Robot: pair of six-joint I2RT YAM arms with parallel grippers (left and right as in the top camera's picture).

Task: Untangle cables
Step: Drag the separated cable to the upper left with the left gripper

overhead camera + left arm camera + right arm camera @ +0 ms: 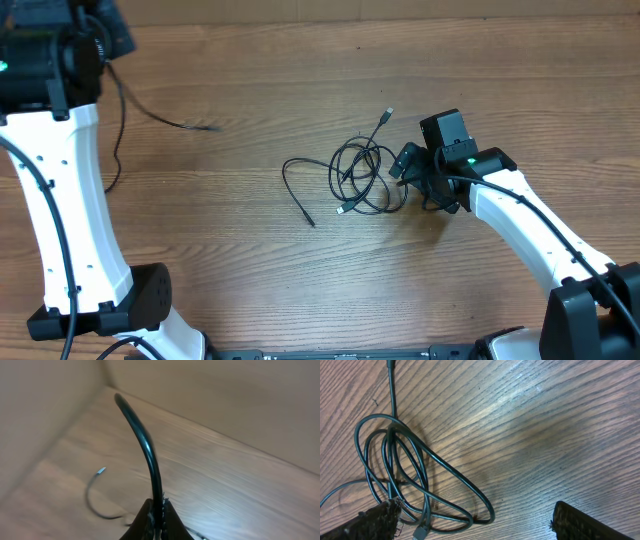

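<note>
At the middle of the counter (300, 300), slightly toward its right edge, a bundle of cables (360, 178) lies in overlapping black loops. Three loose ends show around it: one plug (388, 113) points toward the far edge, a second plug (342, 208) lies at the bundle's near side, and a third end (312, 223) finishes a long strand that arcs out to the left. How many cords make up the loops cannot be told.

The right gripper (477, 520) sits low at the bundle's right side with its two fingers (377, 522) spread wide. One finger is over the outer loops and the other is over bare wood. It grasps nothing.

Near the far left corner, the left gripper (157, 510) is pressed together on one single cable (165, 118), well apart from the bundle. The left wrist view shows the black cord rising from between the pinched fingers. One silvery tip (101, 470) rests on the wood at the end of a curved strand. From overhead, the cord trails from the gripper across the far left part of the counter and ends short of the middle.
</note>
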